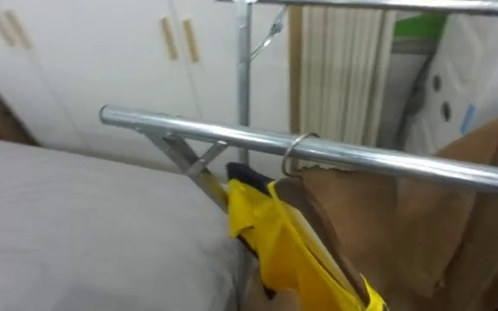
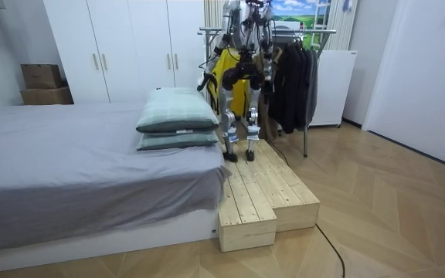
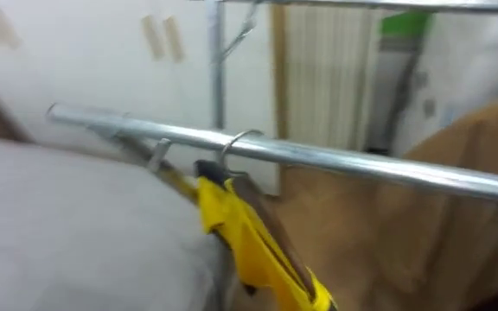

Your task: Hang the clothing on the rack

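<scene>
A yellow cloth garment (image 1: 275, 233) hangs by a wire hook (image 1: 294, 154) near the silver metal rail's (image 1: 379, 158) left end; the state of left hand (image 2: 205, 83) and right hand (image 2: 270, 73) cannot be told.

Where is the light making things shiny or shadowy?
Left eye view: a bright streak of glare runs along the top of the metal rail, above the yellow garment. Right eye view: the same streak on that rail. Room view: a soft sheen on the wooden floor.
</scene>
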`<state>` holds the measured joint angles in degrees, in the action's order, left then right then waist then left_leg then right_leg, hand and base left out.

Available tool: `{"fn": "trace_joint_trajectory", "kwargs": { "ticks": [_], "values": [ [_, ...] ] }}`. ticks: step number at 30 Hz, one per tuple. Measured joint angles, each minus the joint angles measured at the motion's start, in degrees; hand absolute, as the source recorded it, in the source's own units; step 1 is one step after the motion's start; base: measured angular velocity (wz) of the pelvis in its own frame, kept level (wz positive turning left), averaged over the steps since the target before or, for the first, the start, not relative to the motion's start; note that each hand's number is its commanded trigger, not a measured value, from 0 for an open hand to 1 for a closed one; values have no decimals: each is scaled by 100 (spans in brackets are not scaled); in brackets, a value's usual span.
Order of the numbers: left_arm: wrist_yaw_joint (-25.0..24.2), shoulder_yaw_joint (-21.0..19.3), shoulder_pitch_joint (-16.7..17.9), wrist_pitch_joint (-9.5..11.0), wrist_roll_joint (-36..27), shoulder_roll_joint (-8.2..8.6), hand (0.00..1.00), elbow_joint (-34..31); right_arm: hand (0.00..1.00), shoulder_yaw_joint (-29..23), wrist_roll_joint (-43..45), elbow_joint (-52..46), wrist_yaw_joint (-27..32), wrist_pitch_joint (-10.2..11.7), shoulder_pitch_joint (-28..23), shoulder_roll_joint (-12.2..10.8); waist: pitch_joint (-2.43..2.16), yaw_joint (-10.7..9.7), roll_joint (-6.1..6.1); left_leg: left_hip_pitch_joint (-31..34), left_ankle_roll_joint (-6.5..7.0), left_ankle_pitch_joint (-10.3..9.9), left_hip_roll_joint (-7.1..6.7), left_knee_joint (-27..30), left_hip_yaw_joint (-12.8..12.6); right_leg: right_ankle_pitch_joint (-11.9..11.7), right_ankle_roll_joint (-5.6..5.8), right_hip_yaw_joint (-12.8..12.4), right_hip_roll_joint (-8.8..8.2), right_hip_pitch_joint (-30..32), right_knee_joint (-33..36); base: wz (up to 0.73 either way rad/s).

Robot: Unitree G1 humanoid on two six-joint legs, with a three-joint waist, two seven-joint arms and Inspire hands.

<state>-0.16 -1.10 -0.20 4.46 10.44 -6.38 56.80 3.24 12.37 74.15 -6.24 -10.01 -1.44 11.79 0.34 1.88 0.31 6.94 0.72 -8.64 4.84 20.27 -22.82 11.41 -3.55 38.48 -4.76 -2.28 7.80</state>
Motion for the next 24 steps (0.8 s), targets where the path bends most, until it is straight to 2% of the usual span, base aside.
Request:
{"fn": "trace_joint_trajectory", "kwargs": {
  "ticks": [1, 2, 3, 4, 5, 6, 7, 8, 9, 10, 11, 13, 14, 15, 16, 17, 18, 19, 20, 21, 22, 23, 24],
  "values": [
    [-46, -2, 18, 0, -62, -11, 0, -1, 0, -1, 43, -9, 5, -19, 11, -4, 0, -1, 0, -51, -17, -158, 112, 293, -202, 40, -10, 178, 19, -46, 14, 56],
    [-113, -4, 34, 0, -210, -32, 0, -1, 0, -1, 123, -77, 9, -72, 42, -14, 0, -1, 4, -144, -102, -414, 309, 813, -415, 117, -19, 573, 90, -117, 4, 58],
    [-210, -71, 34, 1, -338, -54, 0, 0, 0, -4, 137, -161, 39, -89, 62, -31, 0, -77, 8, -238, -157, -592, 498, 1267, -476, 161, -36, 898, 193, -190, -28, 68],
    [-249, -96, 34, 9, -342, -53, 0, -1, 0, -6, 112, -196, 53, -88, 61, -31, -3, -146, 10, -311, -181, -630, 560, 1403, -475, 174, -42, 1060, 233, -225, -29, 111],
    [-335, -95, 29, 62, -343, -38, 0, 0, 0, -19, 16, -261, 80, -87, 52, -26, -9, -279, 14, -510, -244, -673, 641, 1471, -478, 190, -55, 1411, 283, -297, -27, 138],
    [-427, -95, 30, 141, -365, 12, 0, -1, 0, -32, -86, -273, 126, -80, 54, -15, -12, -345, 29, -770, -290, -679, 651, 1236, -515, 189, -59, 1756, 309, -398, 31, 148],
    [-469, -93, 30, 173, -382, 53, 0, -1, 0, -32, -90, -272, 136, -81, 37, -15, -17, -353, 54, -936, -340, -665, 642, 1001, -543, 188, -61, 1963, 308, -431, 97, 150],
    [-537, -69, 31, 207, -468, 95, 0, -3, 0, -72, -89, -257, 149, -80, -16, 10, -29, -365, 91, -1252, -371, -657, 631, 537, -615, 185, -66, 2358, 295, -491, 255, 148],
    [-560, -53, 31, 212, -662, 97, 0, -3, 0, -118, -90, -250, 167, -78, -36, 11, -29, -323, 83, -1487, -410, -635, 605, 23, -784, 183, -70, 2422, 271, -516, 375, 137],
    [-560, -52, 32, 211, -757, 96, 0, -2, 0, -119, -90, -250, 185, -77, -30, 19, -28, -289, 81, -1546, -448, -611, 563, -176, -834, 182, -72, 2392, 263, -509, 414, 120],
    [-564, -53, 40, 211, -874, 97, 0, 26, 0, -191, -87, -250, 213, -57, -18, 26, -28, -282, 87, -1553, -485, -585, 452, -497, -846, 182, -81, 2237, 258, -505, 450, 107],
    [-569, -54, 64, 145, -973, 109, 0, 208, 0, -462, -88, -257, 286, -36, -18, 33, -36, -289, 108, -1551, -457, -524, 314, -906, -790, 235, -182, 1594, 104, -410, 853, 98],
    [-561, -108, 171, 4, -1077, 106, 0, 359, 0, -686, -125, -307, 357, 19, 1, 110, -33, -284, 186, -1636, -426, -354, 317, -1107, -558, 250, -306, 868, -181, -28, 1839, 49],
    [-555, -185, 348, -80, -1173, 35, 0, 443, 0, -877, -433, -393, 394, 172, -58, 180, 47, -208, 327, -1650, -440, -323, 586, -1186, 64, 473, -587, -23, 66, 753, 2221, 19],
    [-553, -311, 420, -76, -1209, -96, 0, 488, 0, -901, -602, -517, 404, 209, -46, 125, 44, -155, 343, -1530, -455, -330, 750, -1159, 307, 408, -550, -535, 439, 1108, 1709, 19],
    [-521, -498, 552, -114, -1189, -400, 0, 797, 0, -884, -815, -819, 436, 286, -66, -113, 51, -269, 267, -1225, -577, -384, 968, -996, 581, -418, -557, -1277, 950, 1444, 261, 60],
    [-436, -516, 564, -285, -1134, -692, 0, 1317, 0, -903, -1070, -1006, 485, 356, -188, -293, 60, -336, 1, -1125, -778, -572, 942, -858, 616, -1375, -457, -1510, 830, 1583, -273, 109],
    [-368, -478, 602, -370, -1057, -774, 0, 1573, 0, -900, -1202, -972, 487, 380, -303, -318, 29, -376, -94, -1156, -870, -836, 916, -759, 704, -1876, -421, -1495, 555, 1576, 59, 120],
    [-266, -401, 757, -505, -962, -778, 0, 1804, 0, -905, -1529, -694, 521, 364, -369, -348, 22, -248, -9, -1181, -804, -1029, 947, -412, 982, -1455, -211, -1459, 475, 1444, 513, 157],
    [-277, -230, 920, -624, -800, -700, 0, 1863, 0, -933, -1696, -588, 490, 390, -429, -353, 57, -373, 79, -1155, -685, -1049, 889, -403, 1174, -1248, 94, -1303, 379, 1137, 558, 198],
    [-295, -194, 1005, -800, -676, -578, 0, 1854, 0, -995, -1818, -456, 446, 413, -443, -305, 80, -452, 121, -1155, -658, -979, 767, -496, 1529, -983, 481, -1586, 318, 942, 551, 192],
    [-312, -205, 1057, -875, -610, -518, 0, 1847, 0, -1024, -1881, -415, 422, 414, -443, -275, 89, -452, 154, -1148, -603, -941, 680, -526, 1690, -863, 606, -1863, 313, 854, 523, 158],
    [-337, -240, 1193, -962, -550, -402, 0, 1805, 0, -1027, -1896, -344, 403, 413, -406, -196, 55, -385, 158, -1147, -537, -838, 508, -590, 1851, -730, 636, -2119, 246, 729, 432, 95]
  ]
}}
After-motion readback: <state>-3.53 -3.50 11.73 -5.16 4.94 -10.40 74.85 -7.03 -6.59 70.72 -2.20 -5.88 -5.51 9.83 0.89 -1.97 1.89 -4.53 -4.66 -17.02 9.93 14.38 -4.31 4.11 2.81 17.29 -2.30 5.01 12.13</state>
